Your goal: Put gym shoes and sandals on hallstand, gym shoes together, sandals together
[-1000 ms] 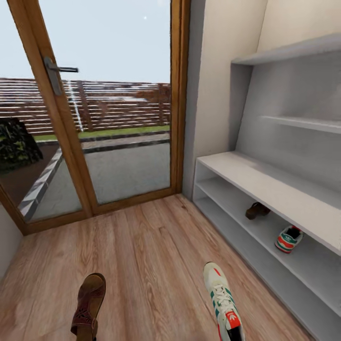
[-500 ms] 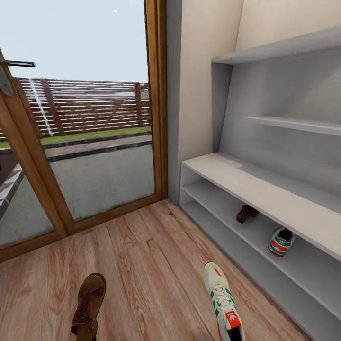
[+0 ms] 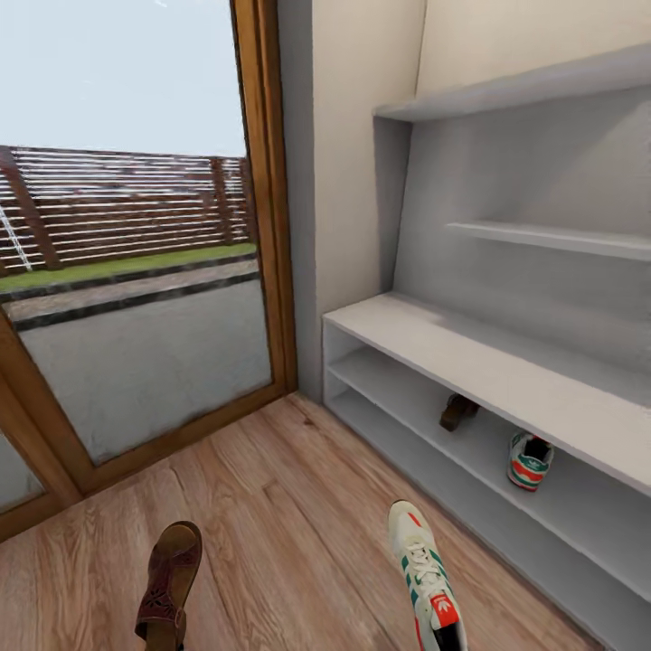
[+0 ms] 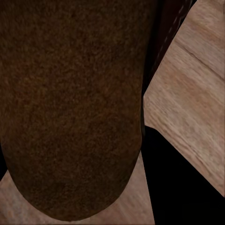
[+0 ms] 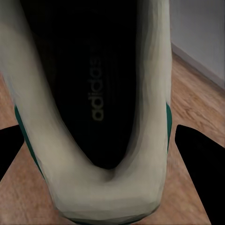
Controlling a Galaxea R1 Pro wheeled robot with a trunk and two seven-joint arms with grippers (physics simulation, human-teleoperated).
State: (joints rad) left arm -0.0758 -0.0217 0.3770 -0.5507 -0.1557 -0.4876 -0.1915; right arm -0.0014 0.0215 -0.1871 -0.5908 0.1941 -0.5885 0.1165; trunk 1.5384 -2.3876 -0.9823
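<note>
Corridor by the glass door (image 3: 136, 298), head view: four pieces of footwear in all, 2 sneakers and 2 sandals, split evenly between rack and foreground.

On the shoe rack (image 3: 470, 362), at 3 o'clock along the right wall, upper shelf slot holds 1 brown sandal (image 3: 457, 411) and, just beside it toward 4 o'clock, 1 off-white sneaker (image 3: 528, 459) w/ green stripes and red trim, heel facing out. The two sit near each other, not touching. Lower slot shows bare grey. Above the flat top, 2 floating grey shelves (image 3: 551, 237).

Foreground: 2nd sandal (image 3: 168, 583) at 7 o'clock, toe pointing to 12; 2nd sneaker (image 3: 425, 574) at 5 o'clock, white laces up, toe to 12. Both are cut off by the frame's lower edge, over the wood-plank floor (image 3: 289, 515).

Left wrist view: sandal's mottled brown footbed (image 4: 70, 108) very close up, floor planks beside it. Right wrist view: sneaker seen from the heel, dark insole w/ lettering (image 5: 96, 89), floor and grey rack base beyond.

Pincers: dark fingers visible at the edges of both wrist views, left and right each closed on its shoe.
</note>
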